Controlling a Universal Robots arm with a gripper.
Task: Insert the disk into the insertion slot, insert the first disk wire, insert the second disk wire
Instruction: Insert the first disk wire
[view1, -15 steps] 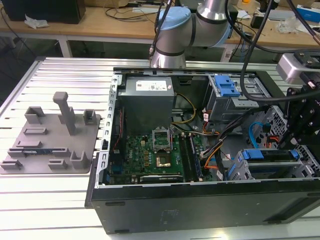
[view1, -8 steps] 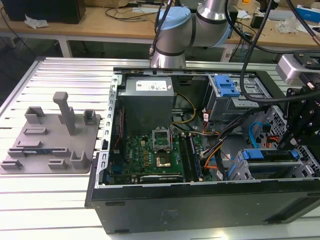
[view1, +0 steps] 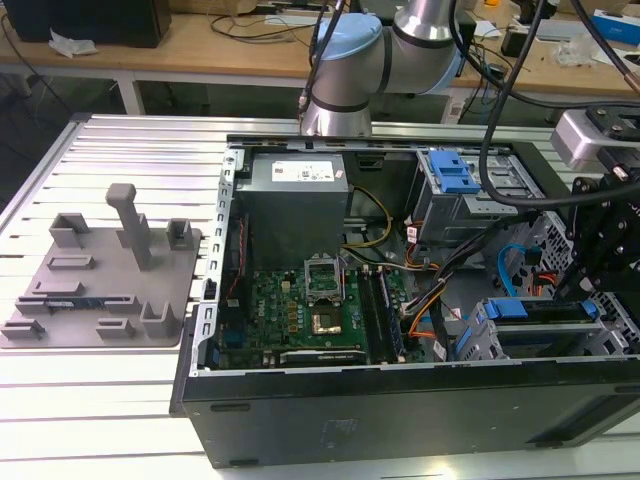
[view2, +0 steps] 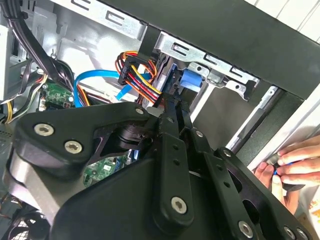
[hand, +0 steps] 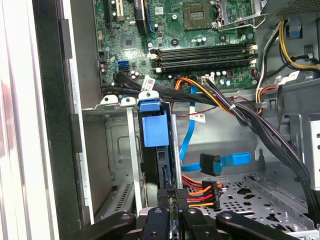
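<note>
The disk (hand: 155, 131), in its bright blue frame, stands edge-on inside the insertion slot (hand: 117, 150), a grey metal cage at the case's front corner (view1: 478, 338); its blue frame (view1: 510, 308) also shows in the exterior view. My gripper (hand: 173, 196) is at the disk's near end with its two black fingers close together and the disk's edge between them. Right beside the fingertips lies a black connector on orange, red and yellow wires (hand: 202, 192), loose and unheld (view2: 131, 67). A blue flat cable with a black plug (hand: 212, 164) lies free on the case floor.
The open computer case holds a motherboard (view1: 310, 300), a power supply (view1: 295, 195) and another cage with a blue latch (view1: 455, 175). A black cable bundle (hand: 250, 120) crosses near the slot. A person's hand (view2: 295, 160) is at the case's outer wall. A grey fixture plate (view1: 100, 280) lies beside the case.
</note>
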